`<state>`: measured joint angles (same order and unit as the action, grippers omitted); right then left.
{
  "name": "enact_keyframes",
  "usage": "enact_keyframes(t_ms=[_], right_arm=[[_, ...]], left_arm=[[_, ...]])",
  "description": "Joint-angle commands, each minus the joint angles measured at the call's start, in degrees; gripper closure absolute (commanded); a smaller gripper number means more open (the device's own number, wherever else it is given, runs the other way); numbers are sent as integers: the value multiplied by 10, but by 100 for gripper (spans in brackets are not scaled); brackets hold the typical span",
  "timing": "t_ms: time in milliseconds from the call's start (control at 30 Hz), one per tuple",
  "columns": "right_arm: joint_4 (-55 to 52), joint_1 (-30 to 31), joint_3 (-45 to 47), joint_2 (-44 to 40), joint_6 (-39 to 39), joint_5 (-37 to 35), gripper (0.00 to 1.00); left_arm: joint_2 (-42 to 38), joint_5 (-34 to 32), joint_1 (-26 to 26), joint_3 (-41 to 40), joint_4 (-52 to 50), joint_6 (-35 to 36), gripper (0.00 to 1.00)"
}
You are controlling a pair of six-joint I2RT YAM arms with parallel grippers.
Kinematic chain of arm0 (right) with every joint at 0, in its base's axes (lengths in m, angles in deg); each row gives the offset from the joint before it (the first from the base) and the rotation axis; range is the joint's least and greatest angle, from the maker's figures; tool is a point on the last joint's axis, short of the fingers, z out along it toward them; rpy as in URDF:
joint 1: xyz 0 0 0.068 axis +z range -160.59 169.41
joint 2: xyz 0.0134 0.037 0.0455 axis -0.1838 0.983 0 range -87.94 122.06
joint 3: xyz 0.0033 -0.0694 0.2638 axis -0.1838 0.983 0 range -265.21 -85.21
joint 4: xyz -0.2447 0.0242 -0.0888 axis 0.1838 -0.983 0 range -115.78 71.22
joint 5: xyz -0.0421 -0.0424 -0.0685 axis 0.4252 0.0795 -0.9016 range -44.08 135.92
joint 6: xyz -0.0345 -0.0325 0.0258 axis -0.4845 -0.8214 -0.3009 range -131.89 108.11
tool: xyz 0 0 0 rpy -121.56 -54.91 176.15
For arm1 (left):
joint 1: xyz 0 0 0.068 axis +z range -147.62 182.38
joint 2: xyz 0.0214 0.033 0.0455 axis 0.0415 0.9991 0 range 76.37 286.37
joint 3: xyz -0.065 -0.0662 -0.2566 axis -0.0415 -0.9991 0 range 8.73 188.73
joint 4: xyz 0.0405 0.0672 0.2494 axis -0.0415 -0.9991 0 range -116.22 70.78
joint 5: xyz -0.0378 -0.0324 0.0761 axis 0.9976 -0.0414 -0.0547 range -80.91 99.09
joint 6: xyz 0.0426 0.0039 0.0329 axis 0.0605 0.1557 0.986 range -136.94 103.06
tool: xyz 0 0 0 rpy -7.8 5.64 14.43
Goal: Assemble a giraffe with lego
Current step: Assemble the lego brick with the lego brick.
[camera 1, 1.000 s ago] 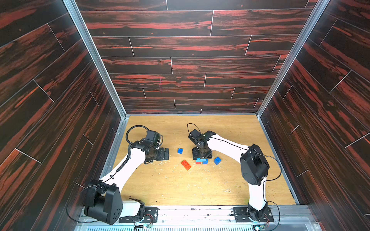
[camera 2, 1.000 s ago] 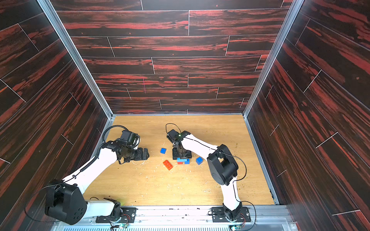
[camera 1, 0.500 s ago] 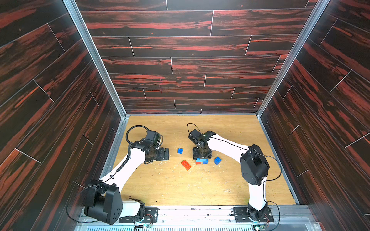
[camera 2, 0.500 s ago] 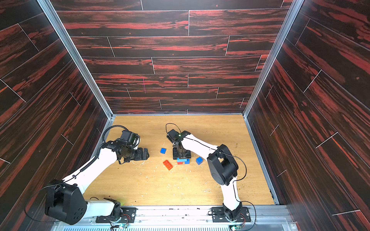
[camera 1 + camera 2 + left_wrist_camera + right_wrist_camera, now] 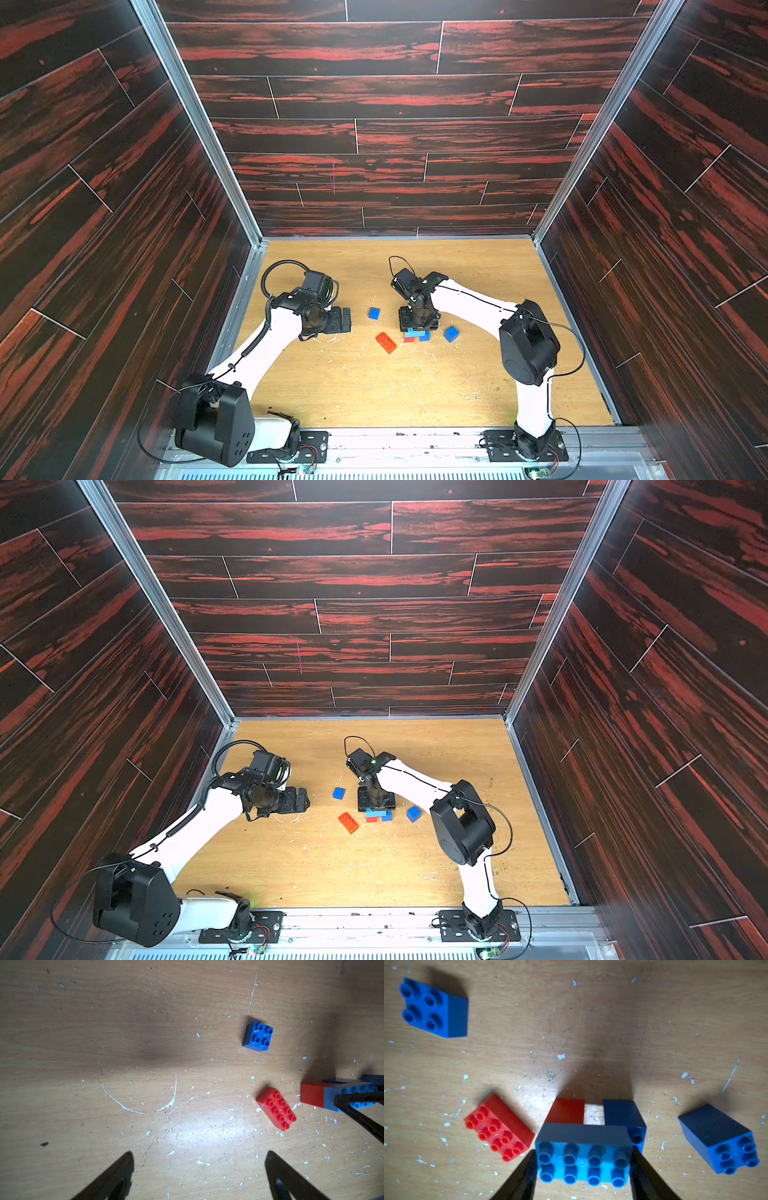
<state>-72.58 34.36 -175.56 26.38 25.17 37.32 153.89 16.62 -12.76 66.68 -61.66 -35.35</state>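
While right gripper (image 5: 583, 1151) pinches light blue brick (image 5: 583, 1165) by its short ends, left gripper (image 5: 200, 1152) hangs wide open, empty; loose blue cube (image 5: 451, 333) lies nearer right gripper.

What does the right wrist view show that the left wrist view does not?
Only the right wrist view: the whole right-hand dark blue brick and the right pincer gripping both ends of the light blue brick. Only the left wrist view: the open left pincer above the table. Both: the red-orange long brick, the left-hand dark blue brick, the red leg brick.

Left pincer (image 5: 200, 1154) gapes wide; right pincer (image 5: 583, 1150) grips.
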Motion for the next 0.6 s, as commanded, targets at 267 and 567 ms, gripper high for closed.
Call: enact_keyframes(t_ms=[267,567], right_arm=[[10,-13,65,0,-15,52,68],[-11,-13,49,17,-19,24,67]], left_arm=[[-17,1,-1,-2,-18,5,1],[-17,1,-2,-2,-18,4,1]])
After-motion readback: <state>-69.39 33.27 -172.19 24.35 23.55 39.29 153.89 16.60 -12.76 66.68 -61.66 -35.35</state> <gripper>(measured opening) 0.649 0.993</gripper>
